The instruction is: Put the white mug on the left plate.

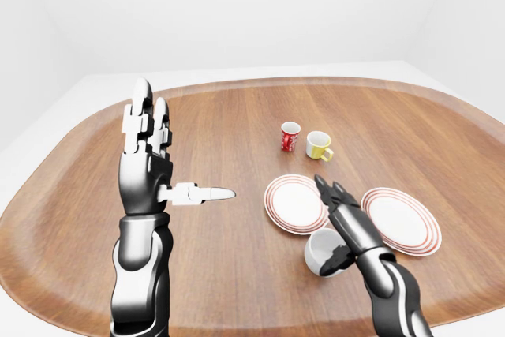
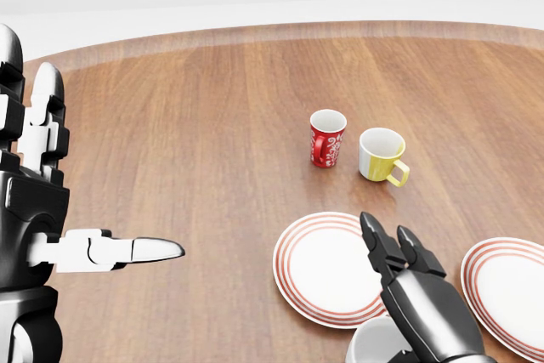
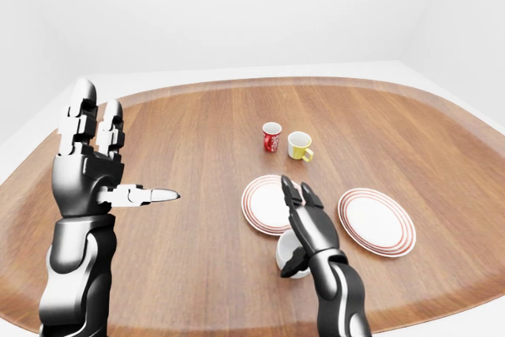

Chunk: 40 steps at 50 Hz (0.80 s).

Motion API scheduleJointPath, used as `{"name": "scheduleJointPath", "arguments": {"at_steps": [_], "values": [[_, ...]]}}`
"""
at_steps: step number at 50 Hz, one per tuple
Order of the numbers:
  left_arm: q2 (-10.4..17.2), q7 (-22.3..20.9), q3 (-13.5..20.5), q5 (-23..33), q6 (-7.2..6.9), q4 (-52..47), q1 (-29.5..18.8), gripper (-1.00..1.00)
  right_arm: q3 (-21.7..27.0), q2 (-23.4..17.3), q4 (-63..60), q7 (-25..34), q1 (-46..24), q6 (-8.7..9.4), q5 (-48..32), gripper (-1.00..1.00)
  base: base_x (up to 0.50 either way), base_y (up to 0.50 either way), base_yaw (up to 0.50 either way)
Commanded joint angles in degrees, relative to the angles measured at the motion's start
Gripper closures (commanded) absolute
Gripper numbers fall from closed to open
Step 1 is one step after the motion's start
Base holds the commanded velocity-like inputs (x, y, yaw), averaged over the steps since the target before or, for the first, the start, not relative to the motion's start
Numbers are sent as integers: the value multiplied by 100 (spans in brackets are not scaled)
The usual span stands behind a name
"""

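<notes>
Both open: left hand (image 1: 146,165) raised, right hand (image 1: 345,219) beside white mug (image 1: 319,251).

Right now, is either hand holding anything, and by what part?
Nothing is clearly held. The right hand stands open beside the white mug; the left hand is raised, empty.

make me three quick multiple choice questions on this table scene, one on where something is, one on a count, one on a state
1. Where is the white mug?
A. on the left plate
B. on the table just below the left plate
C. beside the red mug

2. How many plates are on the table?
A. one
B. two
C. three

3. How is the left hand?
A. open, raised
B. closed on a mug
C. flat on the table

Key: 1 B, it sits off the left plate, against the right hand. 2 B, the left plate and the right plate. 3 A, its fingers are spread and hold nothing.
</notes>
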<state>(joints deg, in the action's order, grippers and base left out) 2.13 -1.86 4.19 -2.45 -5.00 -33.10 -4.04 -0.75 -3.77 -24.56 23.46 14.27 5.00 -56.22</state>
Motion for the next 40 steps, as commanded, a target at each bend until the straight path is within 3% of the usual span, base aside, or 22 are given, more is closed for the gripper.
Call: {"name": "scheduleJointPath", "arguments": {"at_steps": [1, 5, 17, 31, 40], "values": [[-1, 2, 2, -6, 0, 3, -2, -100, 32, -13, 205, -136, 4, 0, -274, -100, 0, 0, 0], [1, 2, 5, -8, 0, 4, 0, -100, 26, 23, 189, -29, 45, 0, -236, -100, 0, 0, 0], [1, -6, 4, -7, 0, -3, 15, -100, 40, -7, 794, -578, -241, 0, -254, -100, 0, 0, 0], [0, -3, 2, -7, 0, 21, 11, -100, -193, 9, 702, -868, -99, 0, -483, -100, 0, 0, 0], [6, 16, 8, -8, 0, 20, -33, -100, -321, -1, 547, -753, 74, 0, -458, -100, 0, 0, 0]]}}
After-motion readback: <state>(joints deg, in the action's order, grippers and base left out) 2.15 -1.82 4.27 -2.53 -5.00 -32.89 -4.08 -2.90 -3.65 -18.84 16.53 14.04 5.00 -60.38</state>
